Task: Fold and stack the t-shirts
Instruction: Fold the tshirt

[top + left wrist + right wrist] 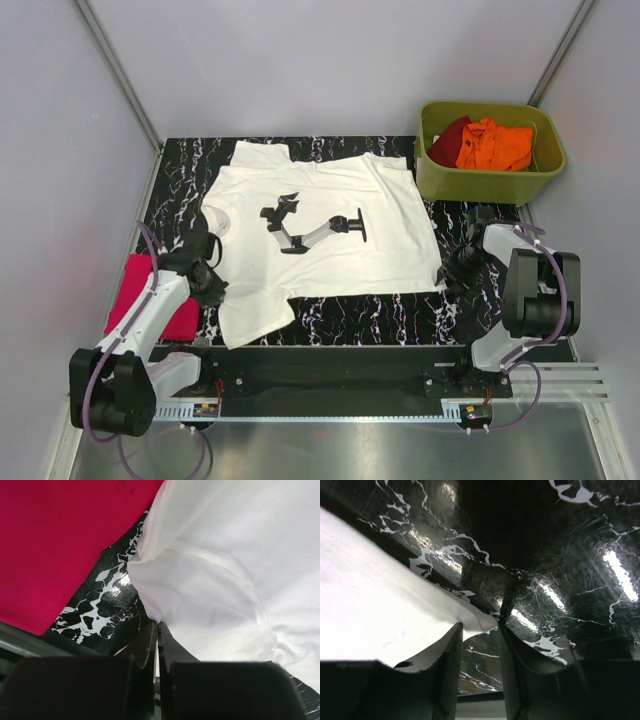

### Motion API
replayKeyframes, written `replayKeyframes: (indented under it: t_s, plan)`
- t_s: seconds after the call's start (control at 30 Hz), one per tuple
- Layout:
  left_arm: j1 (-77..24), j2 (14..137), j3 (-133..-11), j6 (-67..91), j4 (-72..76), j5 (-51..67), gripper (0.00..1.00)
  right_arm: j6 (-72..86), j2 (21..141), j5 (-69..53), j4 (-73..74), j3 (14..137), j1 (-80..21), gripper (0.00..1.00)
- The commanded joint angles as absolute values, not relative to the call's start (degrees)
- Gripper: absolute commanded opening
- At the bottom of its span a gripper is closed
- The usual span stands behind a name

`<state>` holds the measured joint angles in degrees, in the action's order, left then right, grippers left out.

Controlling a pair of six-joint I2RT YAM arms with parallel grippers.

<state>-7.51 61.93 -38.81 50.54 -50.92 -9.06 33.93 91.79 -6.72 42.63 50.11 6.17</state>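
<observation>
Here the white t-shirt [385, 245] lies spread out, black print up, across the middle of the black marbled tabletop [400, 318]. At its left edge the left gripper [207, 268] has its fingers pressed together, and the wrist view shows a bunched fold of the white cloth drawn into their tips, so it seems to be pinching the fabric there. At the lower right of the shirt the right gripper [452, 272] is low over the tabletop with its fingers apart. The shirt's corner lies between them, slightly curled and not yet nipped. A folded magenta t-shirt [135, 290] sits at the lower left, just beside the left arm. An orange t-shirt [495, 145] and a dark red t-shirt [448, 140] wait crumpled in the olive-green tub [480, 185] at the upper right. The cloth looks light, thin and limp. It will likely sag and drag rather than hold a shape, so it is best taken by corners or hemmed edges, where the doubled fabric gives the fingers more to bite, with both grips lifted together to keep the fold straight.
</observation>
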Motion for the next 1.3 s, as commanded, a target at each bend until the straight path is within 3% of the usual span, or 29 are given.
replayKeyframes:
  t_s: [0.0, 0.07, 0.33, 0.4, 0.93, 1.27]
  plan:
    - [-7.82, 58.72, -41.31, 49.92, -52.03, -10.28, 0.00, 34.10, 94.04, -6.59, 41.22, 50.45, 6.15, 0.40]
    - [-7.82, 57.40, -41.83, 50.10, -53.17, -10.46, 0.00, 33.93, 93.87, -6.42, 41.66, 50.71, 6.15, 0.31]
    - [-7.82, 50.36, -44.03, 51.32, -58.18, -11.25, 0.00, 32.61, 91.93, -6.06, 42.89, 49.66, 6.15, 0.11]
    - [-7.82, 48.79, -44.03, 51.59, -58.80, -10.99, 0.00, 32.43, 92.02, -6.06, 42.89, 49.57, 6.15, 0.01]
    - [-7.73, 43.07, -47.81, 51.59, -65.74, -13.88, 0.00, 32.08, 83.68, -9.13, 47.90, 46.85, 6.07, 0.00]
    - [-7.74, 45.70, -53.52, 46.76, -63.37, -13.80, 0.00, 31.20, 83.93, -9.23, 50.98, 52.55, 5.98, 0.00]
